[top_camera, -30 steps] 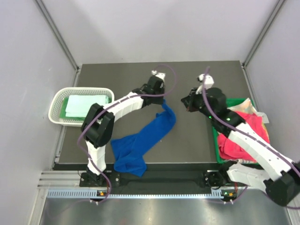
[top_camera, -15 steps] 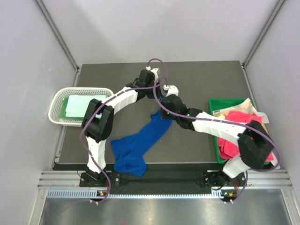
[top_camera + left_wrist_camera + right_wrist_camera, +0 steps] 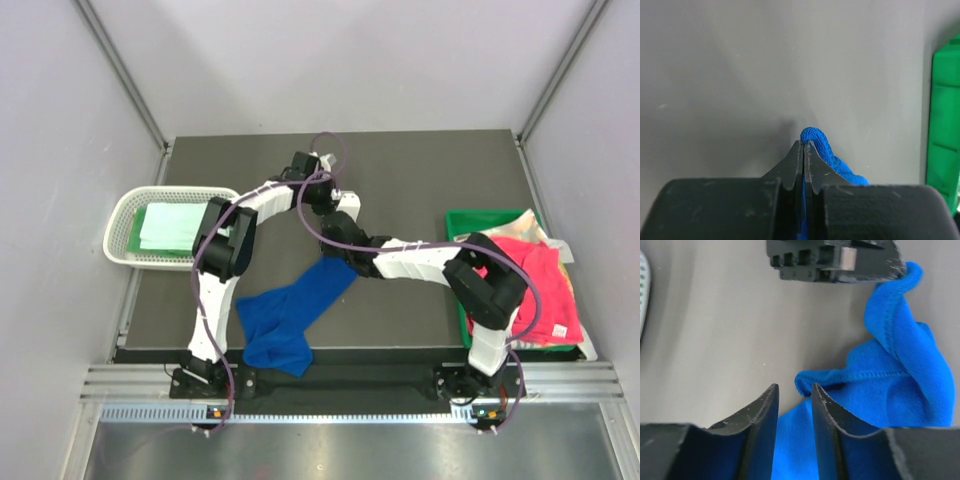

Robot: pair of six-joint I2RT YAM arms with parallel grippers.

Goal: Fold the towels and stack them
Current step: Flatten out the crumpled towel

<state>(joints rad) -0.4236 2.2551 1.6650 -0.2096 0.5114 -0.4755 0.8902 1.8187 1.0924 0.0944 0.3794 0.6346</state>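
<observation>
Overhead, the royal blue towel (image 3: 290,315) runs from the left gripper (image 3: 322,205) down toward the arm bases, with the right gripper (image 3: 338,250) close beside it. Left wrist: jaws pinched tight on a fold of the towel. Right wrist: jaws narrowly apart, the towel's stitched edge just ahead of the fingertips.

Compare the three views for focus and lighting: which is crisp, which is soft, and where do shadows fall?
Top external: even light, sharp throughout, blue towel clearly edged. Left wrist: left claw crisp, faint shadow on the table beside the towel's fold, green bin at the right edge blurred. Right wrist: towel weave and hem sharp, right claw dark and softer.
</observation>
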